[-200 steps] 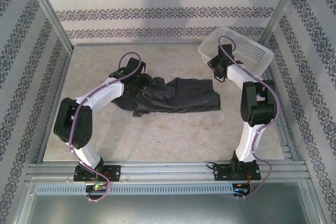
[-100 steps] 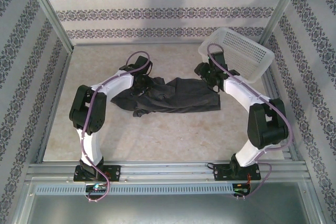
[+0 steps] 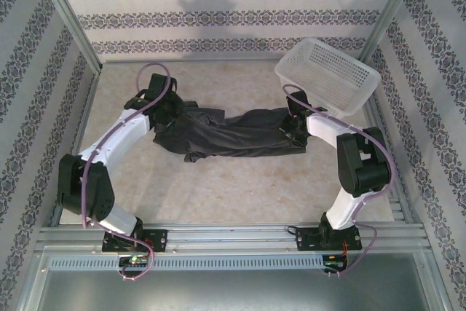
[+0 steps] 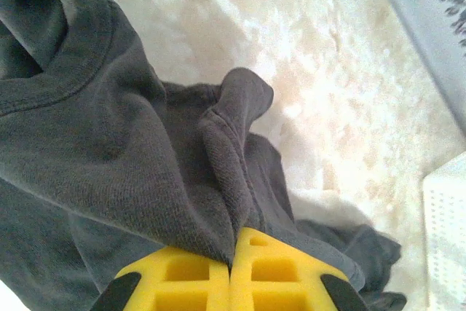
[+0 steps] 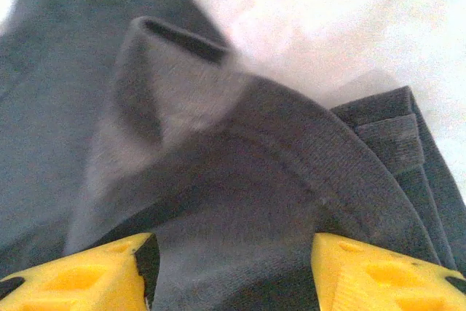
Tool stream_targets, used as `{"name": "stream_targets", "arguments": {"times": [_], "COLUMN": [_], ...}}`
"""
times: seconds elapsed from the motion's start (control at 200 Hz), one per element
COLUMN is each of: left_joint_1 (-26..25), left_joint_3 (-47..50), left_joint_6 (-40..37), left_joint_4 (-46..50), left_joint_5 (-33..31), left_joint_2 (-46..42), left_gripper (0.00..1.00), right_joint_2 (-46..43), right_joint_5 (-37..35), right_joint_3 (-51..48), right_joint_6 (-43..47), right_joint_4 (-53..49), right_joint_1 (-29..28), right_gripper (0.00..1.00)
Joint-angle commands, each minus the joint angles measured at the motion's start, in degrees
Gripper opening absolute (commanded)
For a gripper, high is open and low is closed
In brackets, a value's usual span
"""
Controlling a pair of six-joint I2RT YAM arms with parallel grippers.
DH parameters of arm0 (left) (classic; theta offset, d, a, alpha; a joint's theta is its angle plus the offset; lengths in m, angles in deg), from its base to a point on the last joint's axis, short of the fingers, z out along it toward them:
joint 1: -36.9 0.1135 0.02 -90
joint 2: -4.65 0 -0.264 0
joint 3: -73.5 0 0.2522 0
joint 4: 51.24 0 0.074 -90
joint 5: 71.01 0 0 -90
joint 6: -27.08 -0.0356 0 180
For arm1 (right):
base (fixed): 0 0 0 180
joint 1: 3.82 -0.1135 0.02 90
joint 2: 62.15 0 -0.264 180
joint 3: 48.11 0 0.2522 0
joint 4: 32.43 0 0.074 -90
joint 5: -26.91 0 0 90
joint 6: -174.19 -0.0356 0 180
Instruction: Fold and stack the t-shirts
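Soft, rumpled charcoal t-shirt [image 3: 240, 136] on mottled beige table [image 3: 218, 194]

Top camera sits above and behind my arm bases, looking down over the whole table [image 3: 218, 194]. Each wrist camera looks out along its own fingers, left gripper [image 4: 233, 267], right gripper [image 5: 229, 271], pressed up close on the t-shirt [image 4: 109, 143], which all three views share.
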Motion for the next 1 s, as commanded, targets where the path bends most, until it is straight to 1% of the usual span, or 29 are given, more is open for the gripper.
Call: {"name": "stream_targets", "arguments": {"times": [0.0,0.05,0.075,0.08,0.085,0.105,0.135,0.195,0.24,0.31,0.33,0.385,0.455,0.525,0.61,0.709,0.789,0.899,0.994], "left_joint_1": [2.4,3.4,3.9,4.0,4.1,4.6,5.3,6.5,7.0,7.6,7.7,7.8,7.8,7.8,7.8,7.8,7.9,8.0,7.9], "left_joint_3": [3.4,4.0,4.3,4.2,4.3,4.2,4.0,3.1,2.3,0.6,0.3,0.1,1.6,4.7,9.4,15.0,18.9,23.6,26.8], "left_joint_6": [2.0,2.3,2.4,2.4,2.4,2.5,2.5,2.1,1.4,0.8,0.7,0.8,1.0,1.4,1.7,1.5,1.0,1.4,1.8], "left_joint_4": [-6.3,-7.7,-8.4,-8.5,-8.7,-9.1,-9.8,-11.2,-11.9,-11.4,-11.0,-10.6,-10.3,-9.8,-8.7,-5.8,-3.3,-1.2,1.2], "left_joint_5": [2.8,3.7,4.2,4.2,4.3,4.8,5.3,6.6,7.5,8.2,8.3,9.0,9.8,10.2,10.0,8.5,7.1,6.9,7.0], "left_joint_2": [-2.6,-3.9,-4.6,-4.7,-4.8,-5.3,-5.9,-6.8,-7.4,-7.7,-7.7,-7.8,-8.6,-10.0,-13.5,-18.9,-23.4,-28.6,-31.9], "left_gripper": [0.00,0.00,0.00,0.00,0.00,0.00,0.00,0.00,0.00,0.00,0.00,0.00,0.00,0.00,0.00,0.00,0.00,0.00,0.00], "right_joint_2": [2.7,3.1,3.1,3.1,3.0,2.9,2.6,1.2,-0.4,-2.9,-3.4,-4.0,-2.3,1.4,5.9,10.8,13.6,16.8,19.7], "right_joint_5": [0.3,0.7,1.0,1.0,1.0,1.0,1.1,1.4,0.9,-0.9,-1.5,-2.6,-3.7,-4.9,-7.7,-10.3,-11.8,-14.8,-15.0], "right_joint_3": [3.2,3.5,3.6,3.6,3.6,3.8,4.1,4.9,5.8,7.3,7.8,9.6,12.9,17.0,21.0,24.3,25.6,27.7,30.0], "right_joint_6": [-0.8,-1.6,-2.0,-2.0,-2.2,-2.4,-2.6,-3.1,-3.2,-3.3,-3.4,-3.9,-4.3,-4.8,-5.1,-6.5,-6.9,-4.6,-2.3], "right_joint_4": [-3.4,-3.2,-2.9,-2.9,-2.9,-2.9,-2.9,-2.8,-2.9,-3.4,-3.6,-4.2,-5.3,-6.6,-6.8,-6.7,-4.8,-2.4,-1.2], "right_joint_1": [-0.1,-0.2,-0.2,-0.2,-0.2,-0.2,-0.2,-0.3,-0.7,-1.6,-1.9,-2.6,-4.0,-6.2,-9.5,-11.9,-12.7,-13.3,-13.3], "right_gripper": [0.53,0.48,0.44,0.41,0.41,0.36,0.32,0.30,0.33,0.42,0.46,0.51,0.52,0.53,0.57,0.60,0.62,0.68,0.69]}}
